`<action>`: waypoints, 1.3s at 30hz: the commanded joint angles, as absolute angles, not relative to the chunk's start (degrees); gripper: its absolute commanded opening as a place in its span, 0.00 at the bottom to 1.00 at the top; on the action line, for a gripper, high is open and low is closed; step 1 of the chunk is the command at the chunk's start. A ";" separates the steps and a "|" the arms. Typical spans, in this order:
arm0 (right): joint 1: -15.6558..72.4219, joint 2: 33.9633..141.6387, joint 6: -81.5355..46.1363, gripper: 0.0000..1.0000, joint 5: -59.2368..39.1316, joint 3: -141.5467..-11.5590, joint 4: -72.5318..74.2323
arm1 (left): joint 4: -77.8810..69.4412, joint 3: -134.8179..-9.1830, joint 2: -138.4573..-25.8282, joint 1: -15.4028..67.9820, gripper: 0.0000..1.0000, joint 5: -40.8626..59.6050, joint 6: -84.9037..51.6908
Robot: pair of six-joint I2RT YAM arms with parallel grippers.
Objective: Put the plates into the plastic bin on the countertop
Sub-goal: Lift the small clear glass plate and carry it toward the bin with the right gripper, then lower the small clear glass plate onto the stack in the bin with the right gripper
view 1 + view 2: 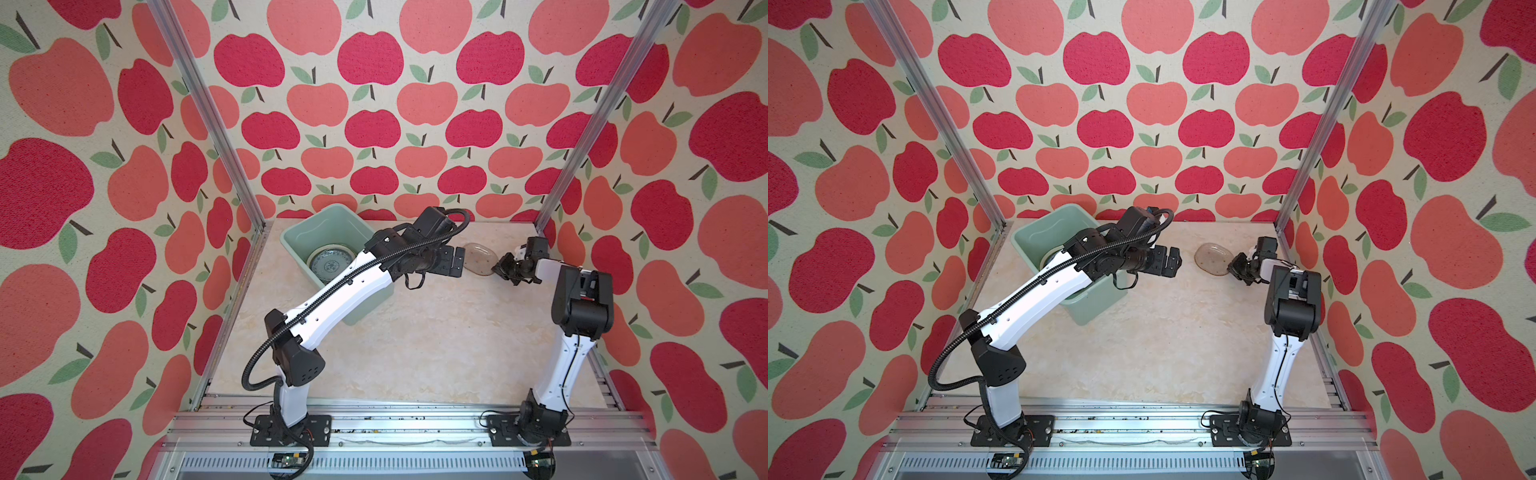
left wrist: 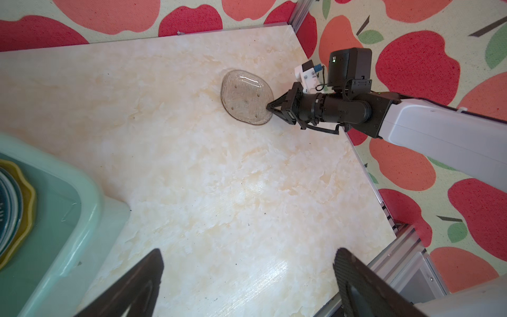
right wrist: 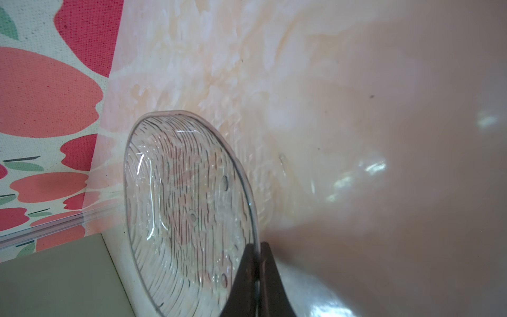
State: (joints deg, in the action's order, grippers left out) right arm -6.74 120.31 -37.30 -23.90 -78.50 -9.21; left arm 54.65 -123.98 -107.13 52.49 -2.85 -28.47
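A clear glass oval plate [image 1: 478, 257] [image 1: 1212, 257] [image 2: 244, 98] [image 3: 186, 214] lies on the countertop [image 1: 415, 332] at the back right. My right gripper [image 1: 496, 268] [image 1: 1230, 267] [image 2: 268, 106] [image 3: 257, 247] is shut on its near rim. The mint-green plastic bin [image 1: 328, 224] [image 1: 1042, 232] [image 2: 82, 197] stands at the back left. It holds a teal patterned plate [image 1: 330, 262] [image 2: 8, 205] on a yellow scalloped one [image 2: 27, 192]. My left gripper [image 1: 457, 262] [image 1: 1171, 261] [image 2: 247, 252] hovers open and empty just right of the bin, above bare countertop.
Apple-patterned walls close in the back and both sides. Aluminium posts [image 1: 552, 208] stand at the back corners, one close behind the right gripper. Aluminium rails [image 1: 395, 419] run along the front edge by the arm bases.
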 commanded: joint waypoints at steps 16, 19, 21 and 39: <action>6.98 91.62 -40.25 0.00 -12.65 -86.83 -33.10 | 45.19 -86.15 -64.33 42.64 0.99 -10.50 -33.85; 12.03 92.05 -41.02 0.00 -10.19 -92.44 -36.84 | 44.58 -79.22 -56.07 37.50 0.99 -8.49 -34.12; 15.86 92.45 -41.77 0.00 -8.10 -95.68 -37.86 | 44.99 -75.96 -52.24 33.30 0.99 -6.42 -33.68; 40.42 115.91 -41.77 0.00 0.01 -130.23 -47.97 | 51.63 -68.69 -48.52 14.38 0.99 1.55 -34.50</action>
